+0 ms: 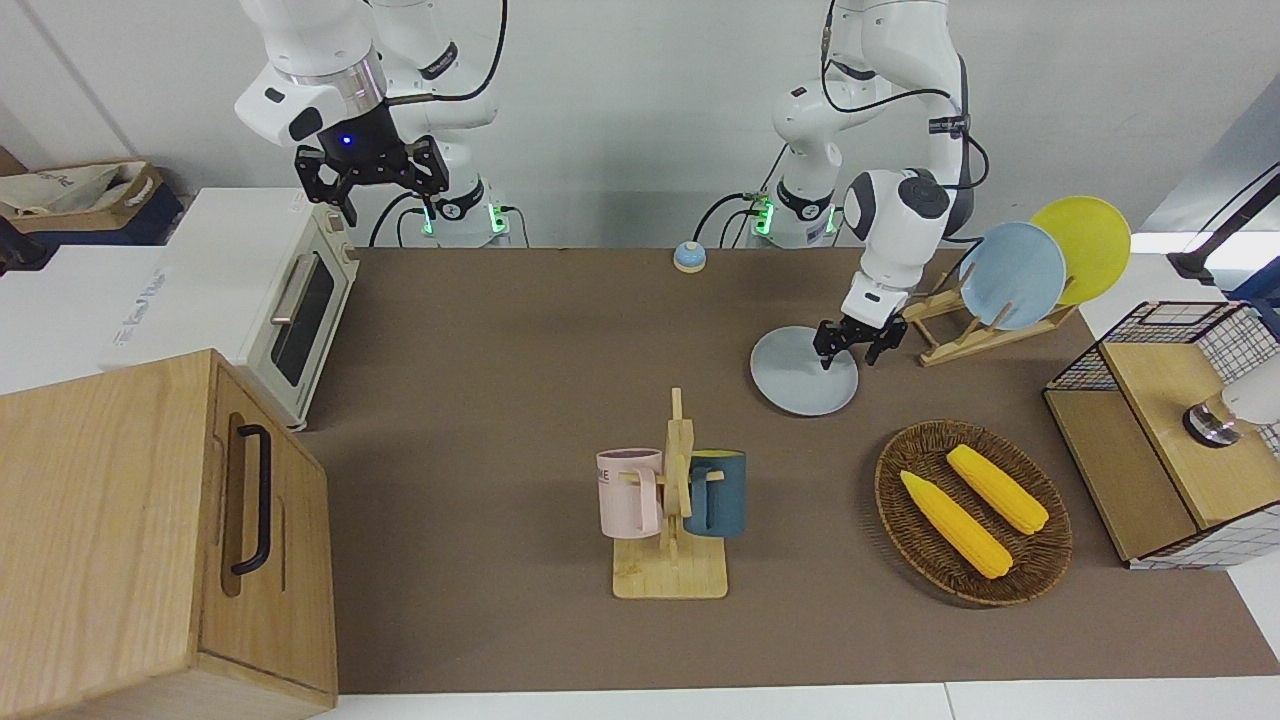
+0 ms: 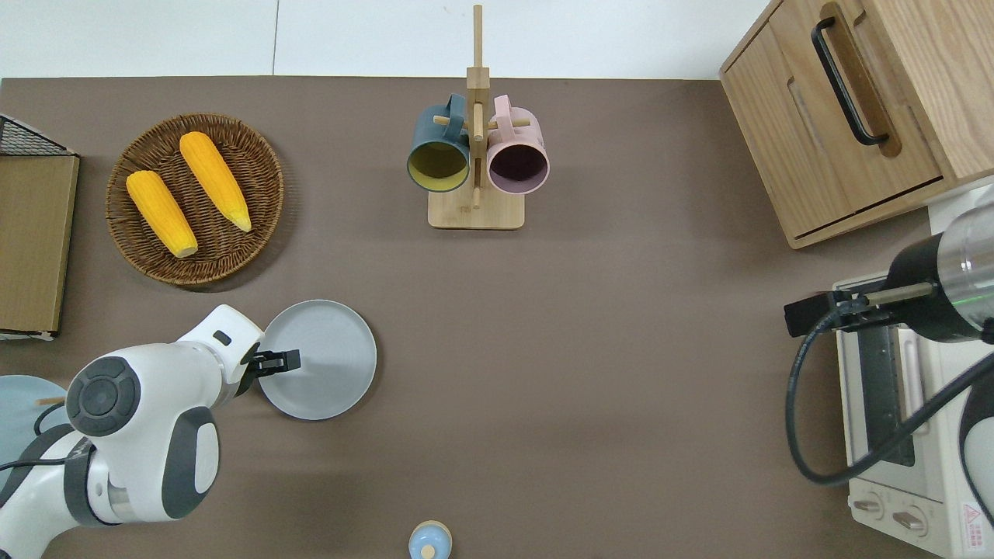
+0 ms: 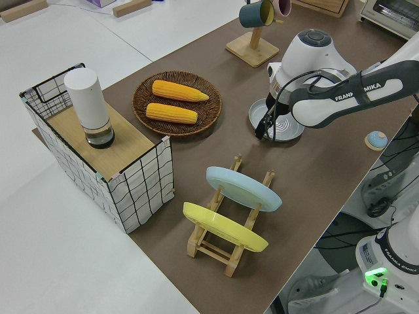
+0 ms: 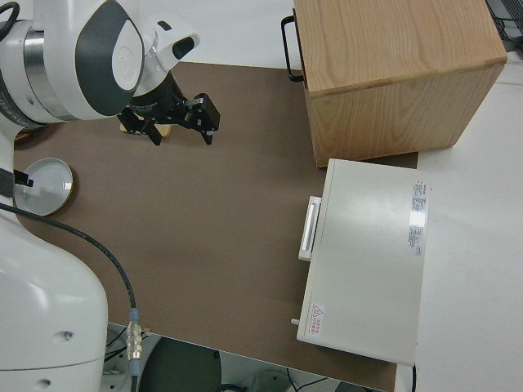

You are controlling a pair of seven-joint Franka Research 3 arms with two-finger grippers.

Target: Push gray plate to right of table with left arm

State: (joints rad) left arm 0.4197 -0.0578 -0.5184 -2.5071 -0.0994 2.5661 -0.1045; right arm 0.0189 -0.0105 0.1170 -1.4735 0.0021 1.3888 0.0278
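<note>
Broadly, I see the brown surface (image 1: 520, 380) spread under everything. A light wooden cabinet (image 1: 150, 540) sits at the right arm's end, farther from the robots, with a white toaster oven (image 1: 270, 300) beside it, nearer to the robots. At the left arm's end stands a wire-sided box (image 1: 1170, 430) with a white cylinder (image 3: 88, 104) on top. Near it lies a wicker basket (image 2: 260, 167) holding two corn cobs (image 2: 186, 190). A plate rack (image 3: 226, 245) carries a sky-blue plate (image 1: 1012, 275) and a yellow plate (image 1: 1085, 245) on edge.

My left arm (image 2: 140, 431) reaches down to the gray plate (image 2: 330, 361), which lies flat on the surface between the rack and the mug stand (image 2: 475, 155), nearer to the robots than the basket. The left tool (image 2: 285, 360) sits over the plate's rim on the side toward the left arm's end, its fingers spread apart in the front view. I cannot tell whether a fingertip touches the plate.

My right arm is parked, the right tool (image 1: 378, 178) with fingers apart. A small blue bell (image 1: 688, 256) sits at the robots' edge.
</note>
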